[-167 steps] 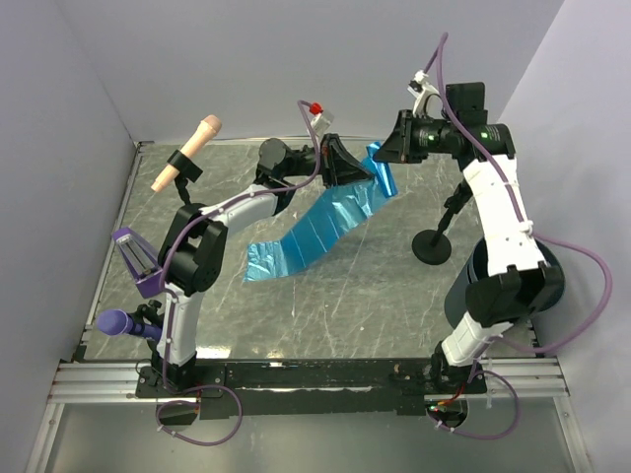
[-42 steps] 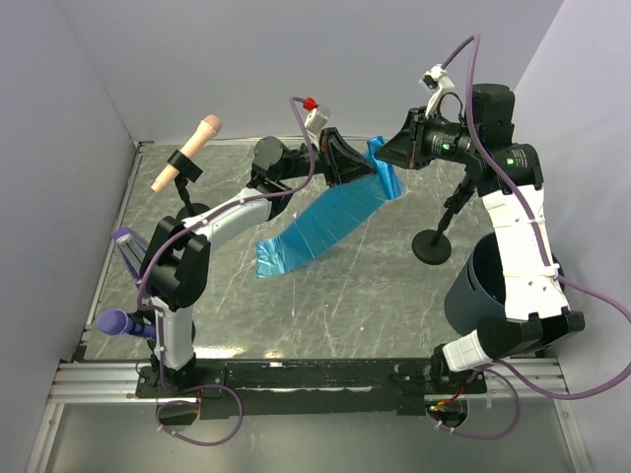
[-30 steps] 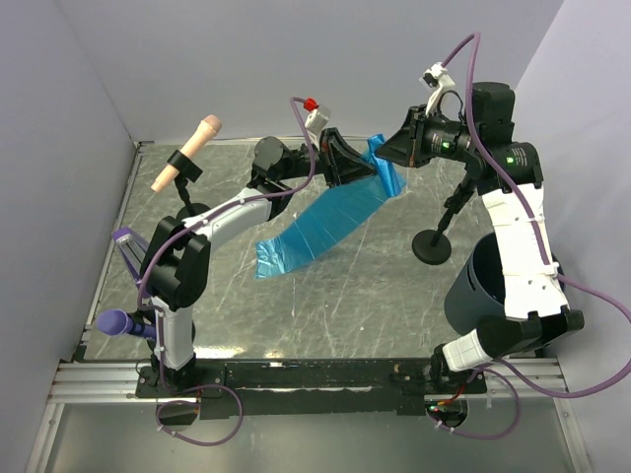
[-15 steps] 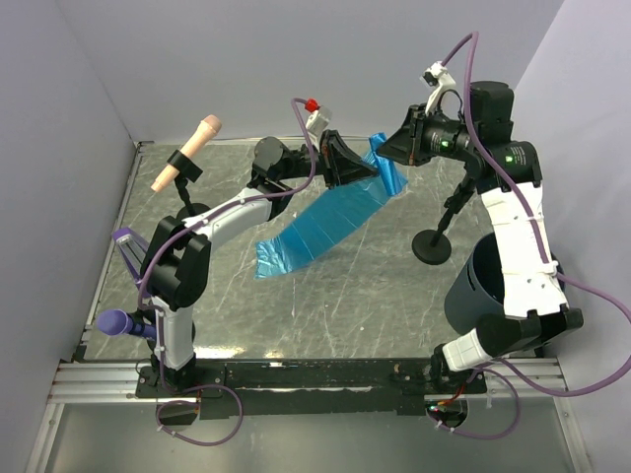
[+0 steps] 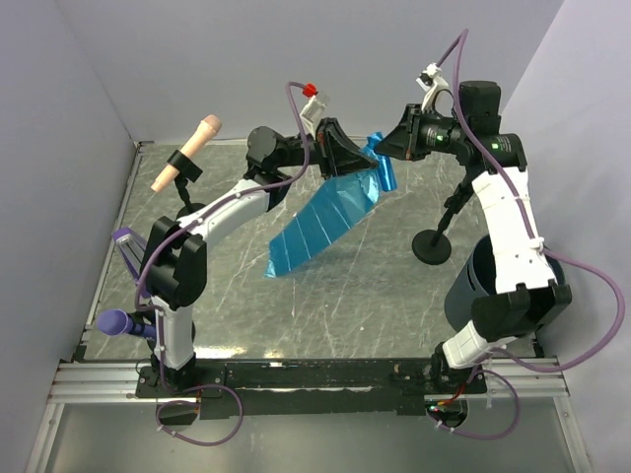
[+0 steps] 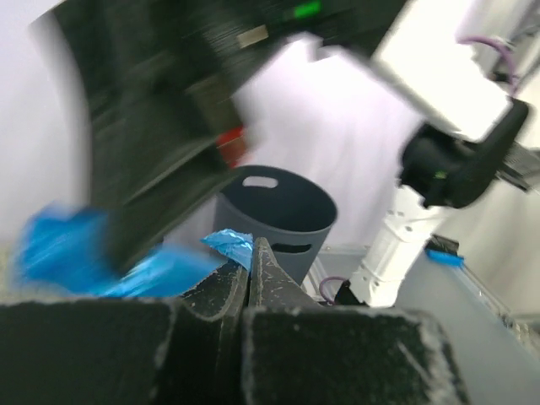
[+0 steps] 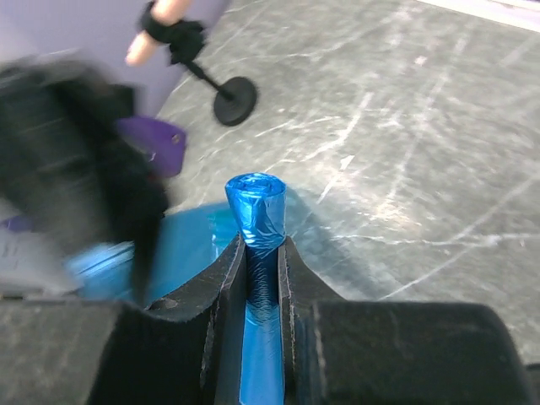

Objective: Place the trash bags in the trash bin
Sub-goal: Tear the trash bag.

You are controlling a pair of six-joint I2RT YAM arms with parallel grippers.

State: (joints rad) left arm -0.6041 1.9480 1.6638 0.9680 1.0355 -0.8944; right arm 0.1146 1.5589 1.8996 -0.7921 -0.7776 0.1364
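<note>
Raised — sheet (image 5: 320, 222), edge pinched in left gripper (image 6: 250, 253) | roll (image 7: 256, 198) clamped in right gripper (image 7: 262, 246)

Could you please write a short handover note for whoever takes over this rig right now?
The left claw is shut, pinching the upper end of the blue trash bag sheet.
The right claw is shut on the blue roll beside it, raised at the far side.
The sheet trails downward between the arms.
The trash bin stands by the right arm's base.
Done: bags gripped and raised.
Left: carry both to the bin and release.
</note>
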